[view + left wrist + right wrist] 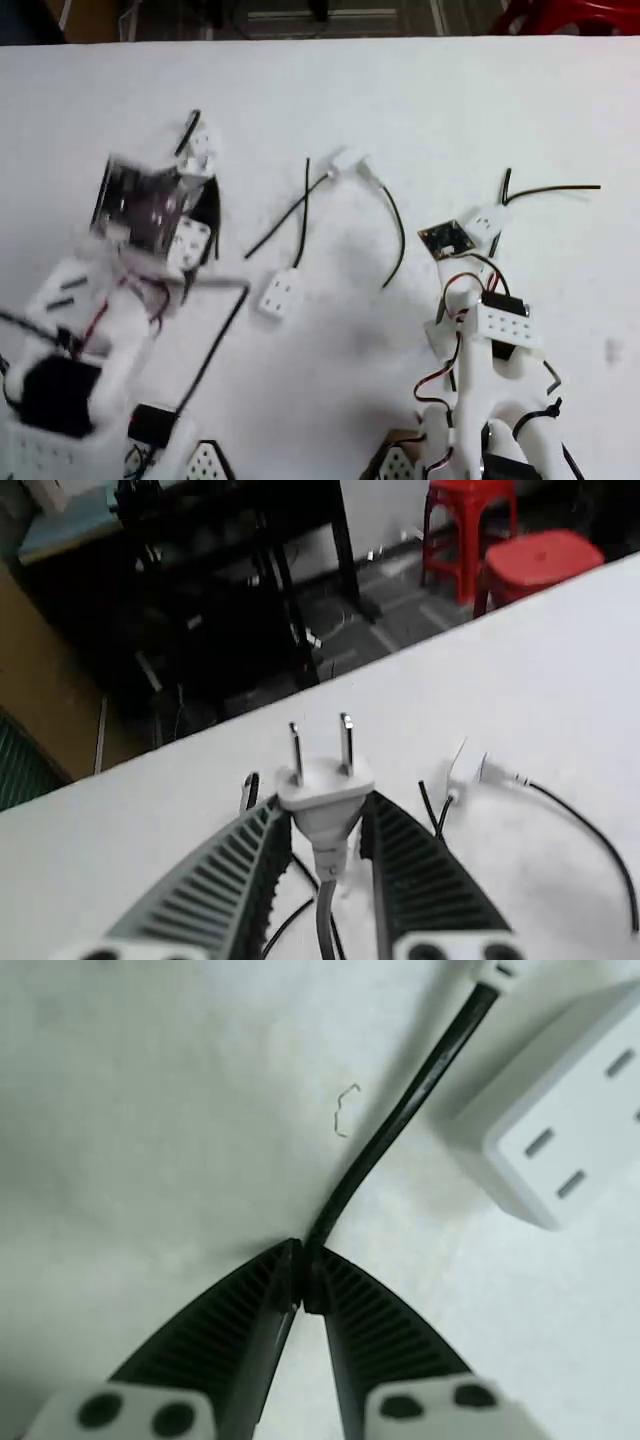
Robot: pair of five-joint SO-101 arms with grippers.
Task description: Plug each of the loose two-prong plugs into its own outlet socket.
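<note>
**White two-prong plug** [325, 785]. It was held clear of the table [450, 110], clamped by its body between the ribbed fingers of the left hand [322, 808]. The hand was closed only to the plug's width. The prongs stood out past the fingertips, and the grey cord trailed back between the fingers. The left wrist view showed this grip plainly, while the high view gave a blur at the left arm's far end.

**Second plug** [350, 160]. It was plugged into a white socket block on the table between the two arms, well apart from both hands, with a black cord curving off it.

**Black cable** [400, 1120]. It was pinched at the very tips of the right hand [301, 1272], whose fingers were drawn almost together on it. The right wrist view showed the pinch, which could not be made out in the high view.

**Right socket block** [565, 1140]. White, slots facing up, it lay just beside the cable, near the right hand and not touching it.

**Middle socket block** [282, 291]. In the high view it lay flat near the table's centre.

**Left socket block** [190, 240]. In the high view it lay close against the left arm.

**Red stools** [540, 550]. In the left wrist view they stood on the floor beyond the table's far edge.
</note>
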